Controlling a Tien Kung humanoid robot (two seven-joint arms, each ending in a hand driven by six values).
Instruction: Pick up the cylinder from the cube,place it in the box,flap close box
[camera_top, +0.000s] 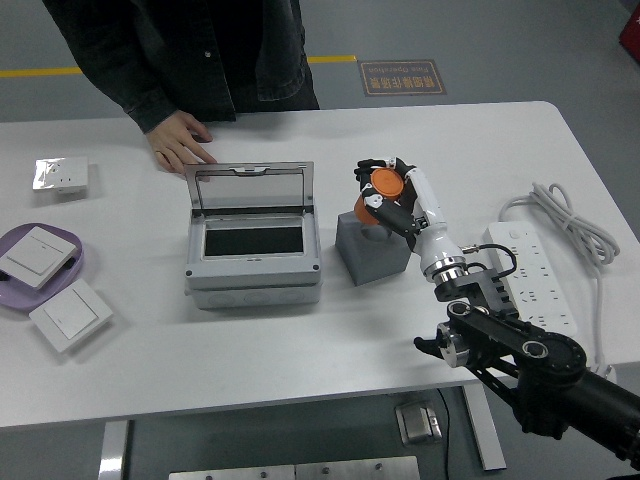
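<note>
An orange cylinder (381, 187) is held in my right hand (390, 195), whose fingers curl around it just above the grey cube (368, 254). The cylinder is lifted off the cube's top. The grey box (254, 262) stands left of the cube with its clear lid (250, 188) raised upright and its dark inside showing. My left arm is out of view.
A person's hand (180, 143) rests flat on the table behind the box. A white power strip (533, 278) with its cable lies at the right. A purple plate (70, 242) with a white switch, another switch (69, 315) and a small packet (60, 175) lie at the left.
</note>
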